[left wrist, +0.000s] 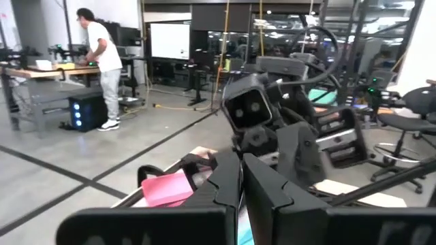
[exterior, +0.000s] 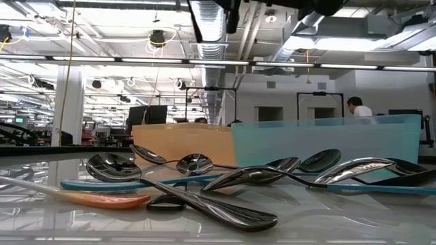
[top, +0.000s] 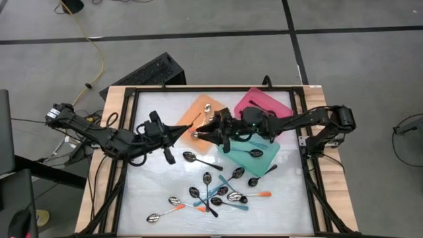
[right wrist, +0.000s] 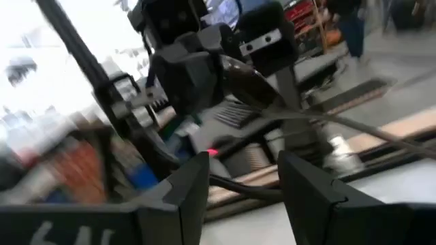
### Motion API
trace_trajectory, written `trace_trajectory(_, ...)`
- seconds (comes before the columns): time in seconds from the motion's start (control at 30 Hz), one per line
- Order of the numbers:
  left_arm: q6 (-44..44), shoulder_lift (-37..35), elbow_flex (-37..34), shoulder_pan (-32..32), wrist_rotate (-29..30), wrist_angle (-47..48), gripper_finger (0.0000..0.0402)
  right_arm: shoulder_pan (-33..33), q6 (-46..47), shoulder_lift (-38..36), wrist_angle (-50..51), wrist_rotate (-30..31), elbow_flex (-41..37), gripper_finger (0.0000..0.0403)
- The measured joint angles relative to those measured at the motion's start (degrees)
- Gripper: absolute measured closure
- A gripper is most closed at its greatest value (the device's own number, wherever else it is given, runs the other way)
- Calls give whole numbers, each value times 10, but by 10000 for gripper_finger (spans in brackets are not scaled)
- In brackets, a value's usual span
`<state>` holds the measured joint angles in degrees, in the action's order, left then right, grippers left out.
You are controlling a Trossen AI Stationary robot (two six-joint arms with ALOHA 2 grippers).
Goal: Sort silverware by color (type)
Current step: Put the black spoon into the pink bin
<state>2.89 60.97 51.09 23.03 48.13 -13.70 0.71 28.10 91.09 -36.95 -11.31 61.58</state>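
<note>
Spoons (exterior: 184, 184) crowd the near counter (top: 158, 192) unsorted — left pincer (top: 188, 127) shut, apparently passing one spoon (right wrist: 252, 85) toward the right pincer (top: 203, 132), whose jaws gape.

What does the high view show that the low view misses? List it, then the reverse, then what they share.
Only the high view: both arms meeting over the orange tray, the left tool shut, the right tool facing it, and the pink tray.
Only the low view: the room behind, with ceiling pipes and a person far off.
Both: the scattered spoons, the orange tray and the teal tray.
</note>
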Motion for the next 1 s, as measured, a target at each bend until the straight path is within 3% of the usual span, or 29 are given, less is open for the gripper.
trace_trajectory(0.13, 21, 0, 0, 0, -10, 3, 401, -12, -136, -36, 99, 18, 0, 216)
trace_trajectory(0.27, 64, 0, 0, 1, -39, 18, 401, -29, -212, -81, 177, 57, 0, 216)
trace_trajectory(0.5, 103, 0, 0, 1, -88, 28, 401, -59, -330, -109, 218, 137, 1, 208)
trace_trajectory(0.8, 116, 1, 0, 1, -103, 27, 401, -56, -327, -57, 222, 137, 29, 155)
trace_trajectory(1.0, 120, 3, 0, 1, -103, 28, 401, -44, -327, -24, 259, 133, 70, 149)
